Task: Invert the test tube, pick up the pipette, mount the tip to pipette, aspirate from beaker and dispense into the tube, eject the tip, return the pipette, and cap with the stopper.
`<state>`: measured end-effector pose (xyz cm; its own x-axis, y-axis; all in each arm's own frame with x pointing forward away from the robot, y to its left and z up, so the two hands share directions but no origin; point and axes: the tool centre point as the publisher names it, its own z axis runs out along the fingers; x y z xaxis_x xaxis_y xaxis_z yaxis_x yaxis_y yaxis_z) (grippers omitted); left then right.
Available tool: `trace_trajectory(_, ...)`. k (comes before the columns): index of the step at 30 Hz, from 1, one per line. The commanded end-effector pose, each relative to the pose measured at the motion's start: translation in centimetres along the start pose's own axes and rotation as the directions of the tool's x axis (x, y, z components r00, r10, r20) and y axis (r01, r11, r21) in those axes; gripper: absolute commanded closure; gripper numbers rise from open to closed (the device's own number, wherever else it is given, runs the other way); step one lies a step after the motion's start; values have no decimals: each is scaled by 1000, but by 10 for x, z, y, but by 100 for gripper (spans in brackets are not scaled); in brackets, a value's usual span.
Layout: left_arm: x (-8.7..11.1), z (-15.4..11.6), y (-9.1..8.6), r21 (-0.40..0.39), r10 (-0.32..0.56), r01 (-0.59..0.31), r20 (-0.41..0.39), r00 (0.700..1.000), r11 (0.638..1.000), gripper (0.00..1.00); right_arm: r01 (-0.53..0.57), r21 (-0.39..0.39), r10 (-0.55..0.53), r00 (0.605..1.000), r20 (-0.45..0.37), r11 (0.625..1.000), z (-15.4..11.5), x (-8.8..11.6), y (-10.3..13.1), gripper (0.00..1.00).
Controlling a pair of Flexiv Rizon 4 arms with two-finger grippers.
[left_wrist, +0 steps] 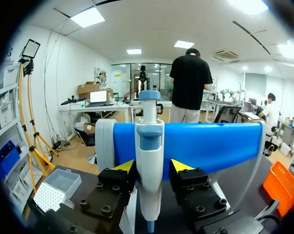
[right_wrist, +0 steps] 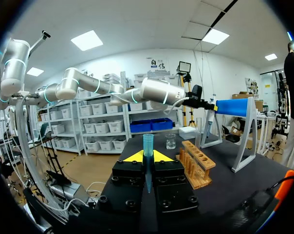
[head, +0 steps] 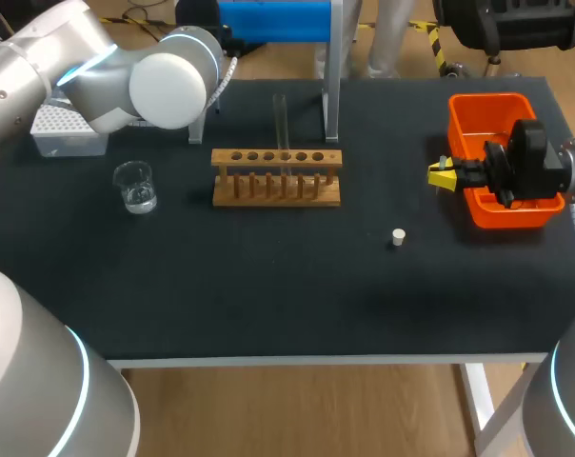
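While my left gripper point(left_wrist: 153, 166) sits around the pipette point(left_wrist: 149, 141) hanging on its blue stand point(left_wrist: 210, 146), whether it grips I cannot tell; my right gripper point(right_wrist: 147, 157) clamped on a blue tip point(right_wrist: 147, 144), beside the orange bin point(head: 487, 112); test tube point(head: 280, 119) upright in the wooden rack point(head: 276, 158).

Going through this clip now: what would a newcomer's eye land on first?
The pipette hangs on the blue stand at the table's rear, flanked by the left gripper's open yellow tips. The right gripper clamps a blue pipette tip upright at the orange bin on the right. Between them, a test tube stands in the wooden rack.
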<state>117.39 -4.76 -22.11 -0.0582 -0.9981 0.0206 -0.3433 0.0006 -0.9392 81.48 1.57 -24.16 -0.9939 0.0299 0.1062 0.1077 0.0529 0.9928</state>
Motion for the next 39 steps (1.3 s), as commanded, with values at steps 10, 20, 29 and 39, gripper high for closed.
trace_trajectory(10, 1, 4, 0, -1, -3, 3, -2, 1000, 1000, 100, 0, 2, 0, 1000, 1, 1000, -1, 1, 0, 100)
trace_trajectory(20, -1, -3, -27, 54, 1, -1, 8, 1000, 999, 100, 0, 2, 0, 1000, 1, 1000, -1, 1, 0, 100)
trace_trajectory(29, -2, -7, -43, 79, 18, -19, 13, 1000, 997, 100, 0, 2, 0, 1000, 1, 1000, -1, 1, 0, 100)
trace_trajectory(39, -5, -16, -56, 92, -16, 19, -26, 1000, 996, 100, 0, 2, 0, 1000, 1, 1000, -1, 1, 0, 100)
